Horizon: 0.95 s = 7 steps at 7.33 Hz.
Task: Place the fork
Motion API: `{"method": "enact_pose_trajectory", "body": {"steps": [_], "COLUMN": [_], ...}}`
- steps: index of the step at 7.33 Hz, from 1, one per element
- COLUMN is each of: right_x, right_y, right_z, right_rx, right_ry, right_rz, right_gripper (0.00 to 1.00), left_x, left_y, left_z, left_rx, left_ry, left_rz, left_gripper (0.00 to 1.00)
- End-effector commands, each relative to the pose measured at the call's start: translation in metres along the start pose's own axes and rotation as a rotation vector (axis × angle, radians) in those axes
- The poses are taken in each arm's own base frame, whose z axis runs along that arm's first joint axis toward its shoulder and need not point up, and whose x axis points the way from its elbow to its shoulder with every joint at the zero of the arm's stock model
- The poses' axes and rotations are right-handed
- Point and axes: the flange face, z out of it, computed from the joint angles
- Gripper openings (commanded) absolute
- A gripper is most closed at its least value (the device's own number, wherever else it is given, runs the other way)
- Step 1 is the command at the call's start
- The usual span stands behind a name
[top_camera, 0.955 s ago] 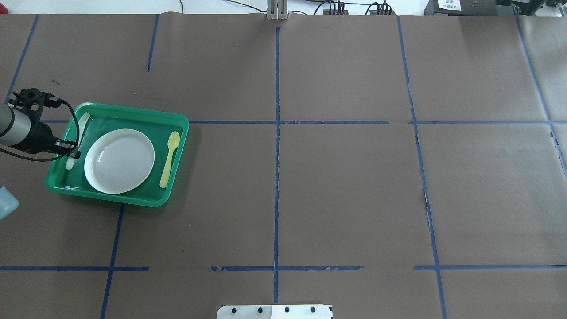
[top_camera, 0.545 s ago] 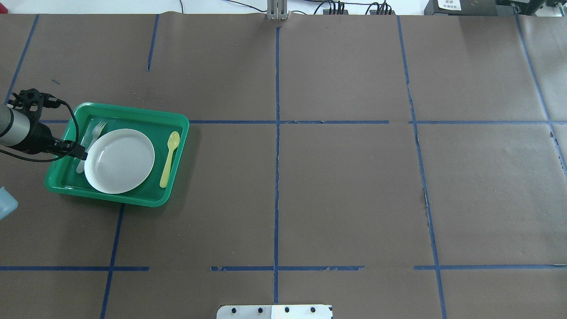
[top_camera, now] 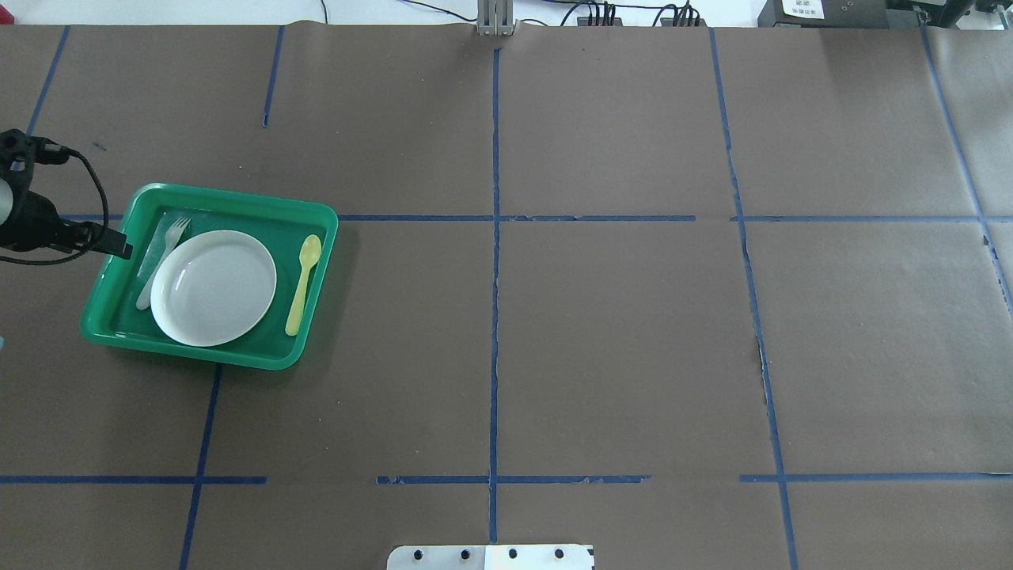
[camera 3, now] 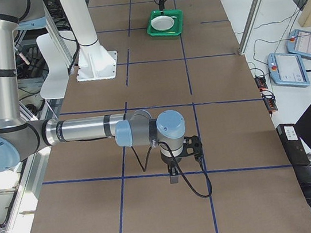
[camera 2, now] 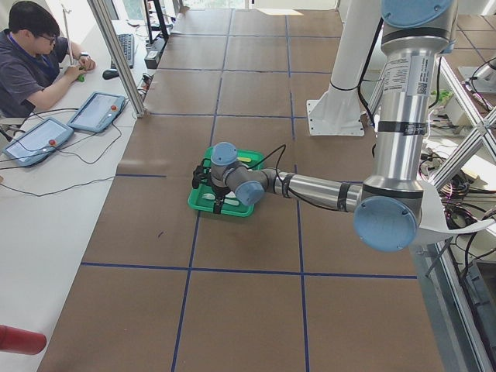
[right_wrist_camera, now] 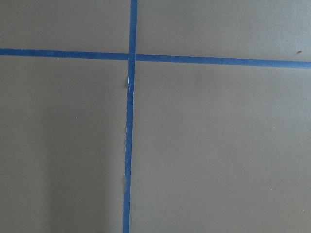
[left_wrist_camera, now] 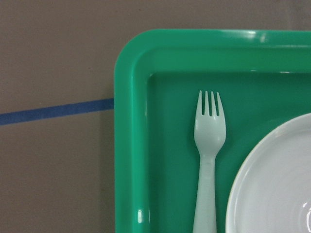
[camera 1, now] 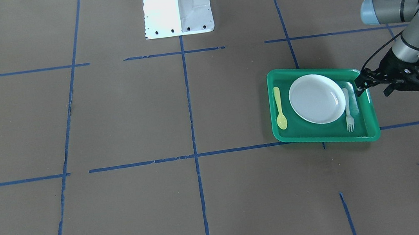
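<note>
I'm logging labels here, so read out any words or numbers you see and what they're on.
White label on the black box: too small to read.
Sticker on the left arm: blurred.
Tray, plate, fork, spoon: no text.

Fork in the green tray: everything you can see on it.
The small pale white-grey plastic fork has four short tines and a slim handle, and looks smooth. It lies flat on the floor of the green plastic tray, between the tray's wall and the round white plate, tines pointing away from the robot. Its handle runs close along the plate's rim; whether they touch cannot be told. The left gripper is off it, at the tray's outer edge.
</note>
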Motion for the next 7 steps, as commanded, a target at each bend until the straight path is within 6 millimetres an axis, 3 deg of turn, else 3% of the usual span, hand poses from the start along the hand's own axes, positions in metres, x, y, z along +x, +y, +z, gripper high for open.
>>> {"method": "enact_pose_trajectory", "body": {"steps": [1, 4, 5, 7], "right_x": [0.000, 0.000, 0.000, 0.000], "right_y": [0.000, 0.000, 0.000, 0.000], "right_z": [0.000, 0.000, 0.000, 0.000], "right_rx": [0.000, 0.000, 0.000, 0.000], "right_ry": [0.000, 0.000, 0.000, 0.000], "right_rz": [0.000, 0.000, 0.001, 0.001], "right_gripper": [1.00, 1.00, 1.00, 1.00], "left_x": [-0.066, -0.168, -0.196, -0.230], "left_y": [0.008, 0.038, 0.040, 0.048], "left_z": [-0.060, -0.122, -0.143, -0.168], "left_rx": [0.033, 0.004, -0.027, -0.084], "left_ry": [0.013, -0.104, -0.134, -0.157], "left_rz": [0.031, 0.124, 0.131, 0.037], "left_gripper": [1.00, 1.00, 1.00, 1.00]}}
